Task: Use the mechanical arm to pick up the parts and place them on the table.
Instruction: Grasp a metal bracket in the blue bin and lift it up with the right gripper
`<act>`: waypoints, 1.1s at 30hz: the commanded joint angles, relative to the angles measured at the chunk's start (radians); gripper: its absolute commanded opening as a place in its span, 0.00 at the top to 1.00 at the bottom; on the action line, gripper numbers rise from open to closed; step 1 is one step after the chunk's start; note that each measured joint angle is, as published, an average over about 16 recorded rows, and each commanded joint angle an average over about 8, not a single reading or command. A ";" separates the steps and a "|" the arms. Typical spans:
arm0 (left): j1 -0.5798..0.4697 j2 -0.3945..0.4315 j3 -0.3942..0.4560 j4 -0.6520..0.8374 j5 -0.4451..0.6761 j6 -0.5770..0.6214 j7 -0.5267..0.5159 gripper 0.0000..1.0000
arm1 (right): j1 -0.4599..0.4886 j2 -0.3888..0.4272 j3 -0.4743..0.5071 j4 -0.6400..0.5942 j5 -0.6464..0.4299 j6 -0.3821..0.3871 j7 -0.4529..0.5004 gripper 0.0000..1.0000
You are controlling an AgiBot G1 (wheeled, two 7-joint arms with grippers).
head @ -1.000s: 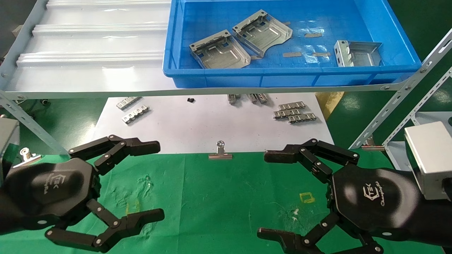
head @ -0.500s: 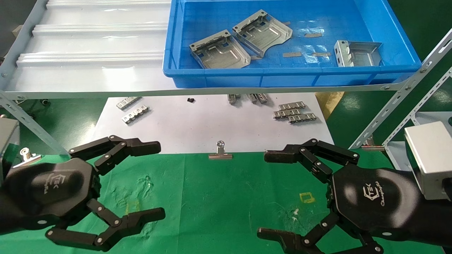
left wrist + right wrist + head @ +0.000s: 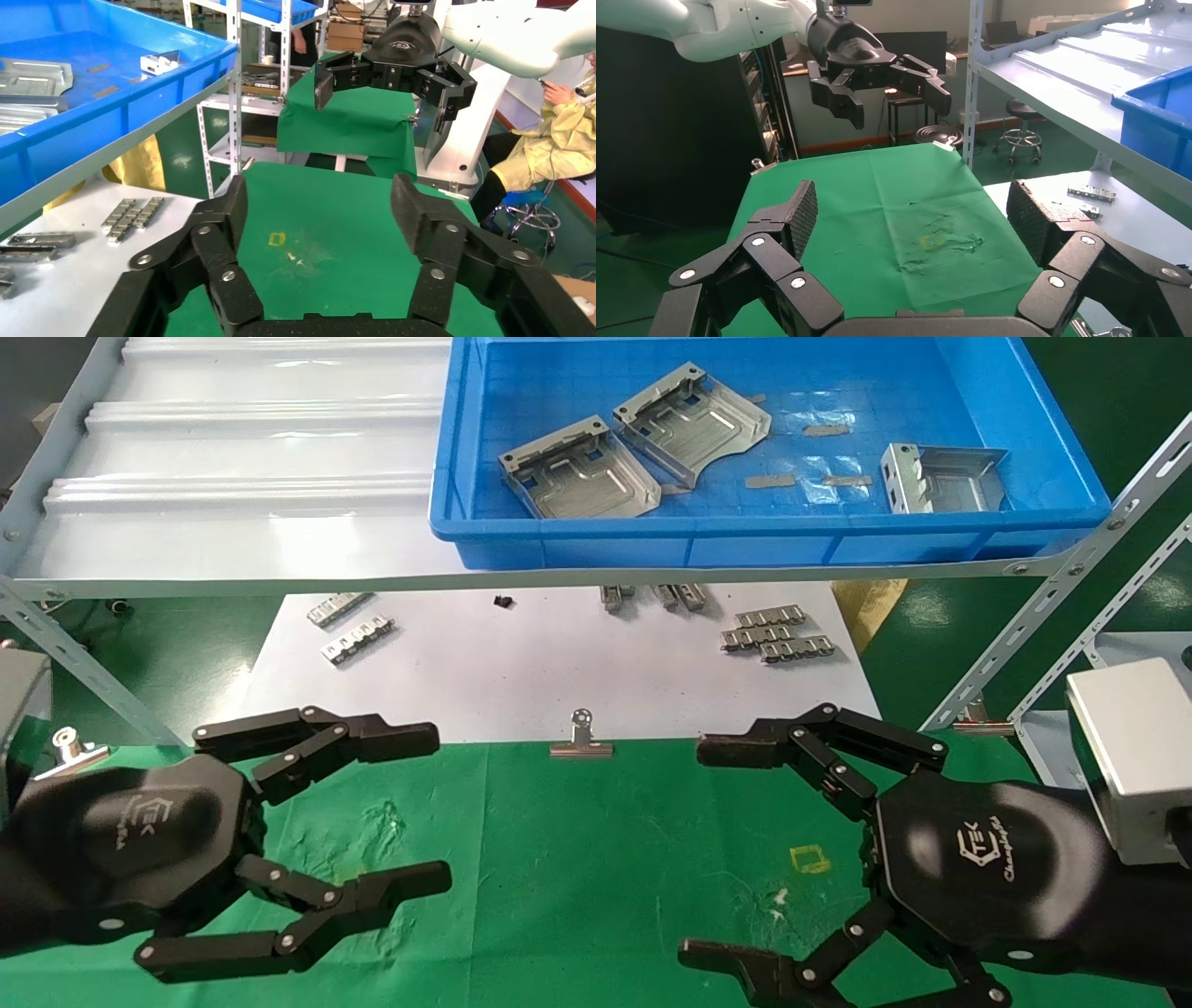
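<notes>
Both grippers, left (image 3: 433,808) and right (image 3: 694,850), hover over the table (image 3: 577,859), jaws seemingly apart

Right gripper (image 3: 694,845) lower fingers (image 3: 745,971) cut by the head view's edge; ridged strips (image 3: 652,596) half-hidden under the shelf (image 3: 233,561)

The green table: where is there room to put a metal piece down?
The green table is bare between the left gripper and the right gripper, from the clip toward the robot, beside the yellow square. It is crowded up on the white sheet, where ridged strips lie, and in the blue bin holding the parts.
</notes>
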 commanded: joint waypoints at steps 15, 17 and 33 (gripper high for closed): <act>0.000 0.000 0.000 0.000 0.000 0.000 0.000 1.00 | 0.371 -0.131 -0.080 -0.084 -0.287 0.231 0.133 0.00; 0.000 0.000 0.000 0.000 0.000 0.000 0.000 1.00 | 0.453 -0.183 -0.119 -0.145 -0.376 0.289 0.175 0.00; 0.000 0.000 0.000 0.000 0.000 0.000 0.000 1.00 | 0.909 -0.613 -0.396 -0.864 -0.887 0.505 0.230 0.83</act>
